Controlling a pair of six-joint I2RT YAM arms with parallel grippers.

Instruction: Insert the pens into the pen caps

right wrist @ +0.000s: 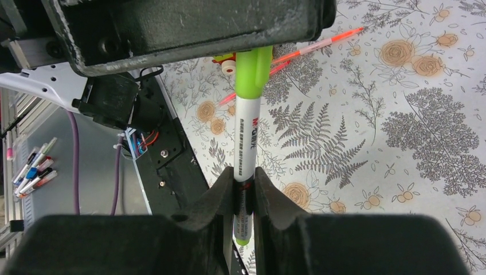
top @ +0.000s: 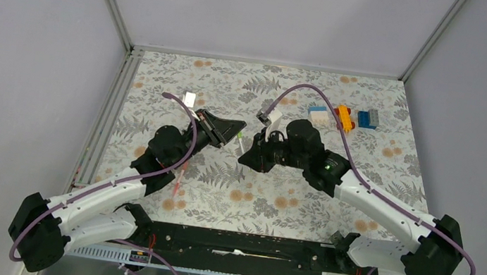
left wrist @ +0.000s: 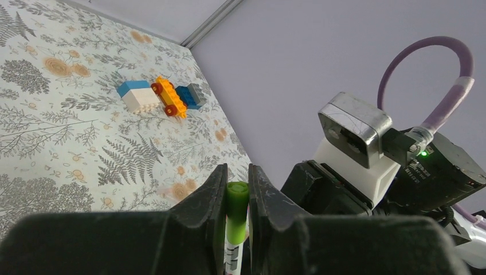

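Capping pen (right wrist: 246, 137).
My left end effector (left wrist: 236, 179) clamps green cap (left wrist: 236, 200), right end effector (right wrist: 244, 176) clamps pen; skewed push may jam.

Both arms reach inward above the middle of the surface, the left tool (top: 236, 131) and right tool (top: 247, 156) nearly tip to tip, jaws clamped narrow.

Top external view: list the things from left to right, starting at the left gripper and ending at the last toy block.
Left gripper → right gripper → white and blue block → orange block → blue and grey block. The pen held between the grippers overlaps both, so it is left out.
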